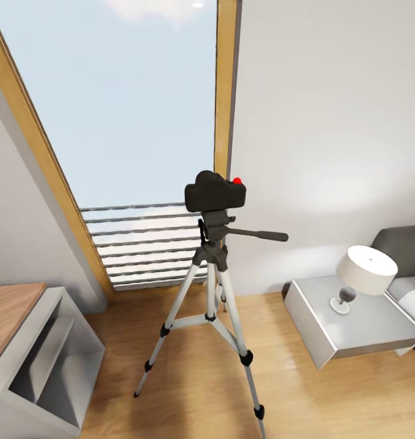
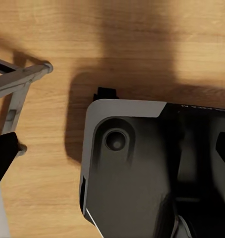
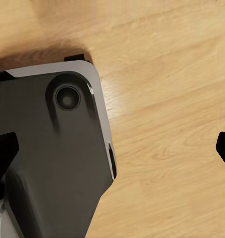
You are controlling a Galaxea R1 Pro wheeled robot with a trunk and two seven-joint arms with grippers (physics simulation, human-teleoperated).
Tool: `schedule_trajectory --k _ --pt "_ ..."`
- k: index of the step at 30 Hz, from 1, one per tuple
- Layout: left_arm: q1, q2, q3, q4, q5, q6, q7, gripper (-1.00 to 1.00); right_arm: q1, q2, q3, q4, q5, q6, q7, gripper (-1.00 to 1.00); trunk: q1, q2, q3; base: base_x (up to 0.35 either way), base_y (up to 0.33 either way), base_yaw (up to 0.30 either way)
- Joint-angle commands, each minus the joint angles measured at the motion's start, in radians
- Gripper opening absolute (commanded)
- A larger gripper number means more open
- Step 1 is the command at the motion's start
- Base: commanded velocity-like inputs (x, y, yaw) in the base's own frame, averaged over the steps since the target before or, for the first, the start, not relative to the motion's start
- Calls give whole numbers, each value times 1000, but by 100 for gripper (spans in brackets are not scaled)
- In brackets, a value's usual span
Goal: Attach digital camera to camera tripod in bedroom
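Digital camera [image 1: 215, 191] seated atop camera tripod [image 1: 210, 292] head, red button up, long axis level, in front of window's right edge; task apparently done. Both jaws spread, empty, aimed down at wood floor [image 3: 162, 99], well below camera; neither arm evidently nearer

The base [image 2: 142, 173] is a dark grey-black slab with a pale grey rim and rounded corners (a glossy sheen runs across it). A round recessed disc [image 2: 116, 140] sits near one corner, and a small black block [image 2: 106, 93] juts from the edge. Faint white lettering [image 2: 201, 107] lines one rim. The tool fingertips [image 3: 224, 148] are plain black.
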Motion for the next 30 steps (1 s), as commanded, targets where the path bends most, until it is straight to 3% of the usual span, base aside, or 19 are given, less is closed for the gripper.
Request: schedule_trajectory --k 1,15,30 --pt "-1 1 -8 0 10 2 -3 100 -2 0 6 3 -7 -5 0 100 1 -2 0 0 0 0" --pt "-1 0 -8 0 11 2 -3 100 -2 0 6 3 -7 1 1 100 1 -2 20 0 0 0" --pt "-1 0 -8 0 11 2 -3 100 -2 -2 6 2 -9 3 0 100 1 -2 24 0 0 0"
